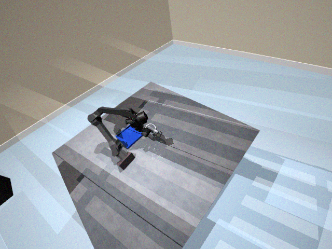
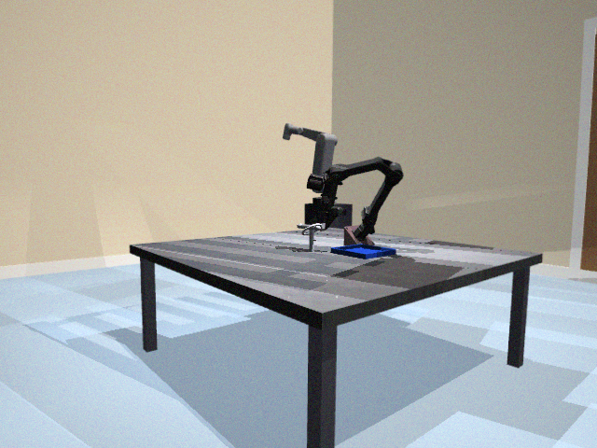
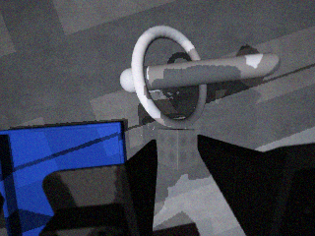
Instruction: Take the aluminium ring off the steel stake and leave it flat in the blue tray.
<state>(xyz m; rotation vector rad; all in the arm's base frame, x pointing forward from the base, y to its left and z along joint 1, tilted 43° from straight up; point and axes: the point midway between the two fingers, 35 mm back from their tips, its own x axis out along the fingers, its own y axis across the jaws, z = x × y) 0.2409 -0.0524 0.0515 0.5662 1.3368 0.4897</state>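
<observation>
With the tool [image 1: 147, 132] [image 2: 324, 226] [image 3: 175, 142], pinching the tab [image 3: 177, 149] of the ring [image 1: 150, 124] [image 2: 304, 232] [image 3: 139, 56], probably to steer its tilt. Held high at the stake [image 2: 311, 243], looped around its bar [image 2: 308, 225] [image 3: 197, 73], likely to pass one end. Clear fully before crossing to the tray [image 1: 129, 137] [image 2: 364, 251] [image 3: 98, 143] beside the stake; liable to snag otherwise.

Dark-legged table [image 1: 177, 174] [image 2: 270, 284] [image 3: 49, 74], pale blue floor [image 1: 273, 107] [image 2: 241, 385]; beige walls [image 1: 80, 32] [image 2: 168, 120], white skirting [image 1: 241, 55] [image 2: 58, 268]; brown door [image 2: 590, 168]

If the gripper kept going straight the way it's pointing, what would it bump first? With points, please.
Probably the steel stake's cross-bar [image 2: 308, 225] [image 3: 212, 70], just past the ring [image 3: 138, 59] [image 1: 150, 124] it holds, though depth is hard to judge.
</observation>
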